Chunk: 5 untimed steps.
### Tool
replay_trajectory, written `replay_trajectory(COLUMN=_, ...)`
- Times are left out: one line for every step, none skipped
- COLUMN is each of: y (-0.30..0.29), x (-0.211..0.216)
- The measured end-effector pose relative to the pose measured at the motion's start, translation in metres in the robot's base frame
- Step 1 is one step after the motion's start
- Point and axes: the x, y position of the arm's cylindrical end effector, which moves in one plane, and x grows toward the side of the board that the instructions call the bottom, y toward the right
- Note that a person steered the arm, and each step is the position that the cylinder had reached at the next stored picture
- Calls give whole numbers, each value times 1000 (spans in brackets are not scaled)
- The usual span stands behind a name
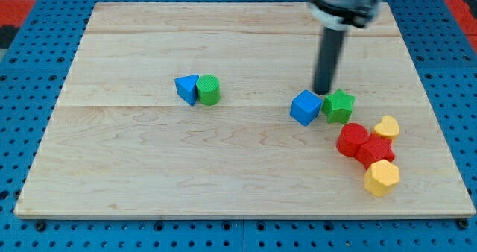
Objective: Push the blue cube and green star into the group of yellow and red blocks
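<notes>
The blue cube (305, 107) and the green star (338, 106) sit side by side, touching, right of the board's centre. My tip (323, 92) is just above them in the view, over the seam between the two. To their lower right lies the group: a red cylinder (352, 140), a red block (375, 150), a yellow heart (387, 127) and a yellow hexagon (382, 177). The green star is a short gap from the red cylinder.
A blue triangle (187, 89) and a green cylinder (209, 90) touch each other left of centre. The wooden board (149, 170) lies on a blue pegboard. The arm's body is at the view's top right.
</notes>
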Motion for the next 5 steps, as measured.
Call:
replay_trajectory(y=46, x=24)
replay_trajectory(y=-16, x=-28)
replay_trajectory(y=-82, x=-28)
replay_trajectory(y=-103, x=0)
replay_trajectory(y=-71, x=26)
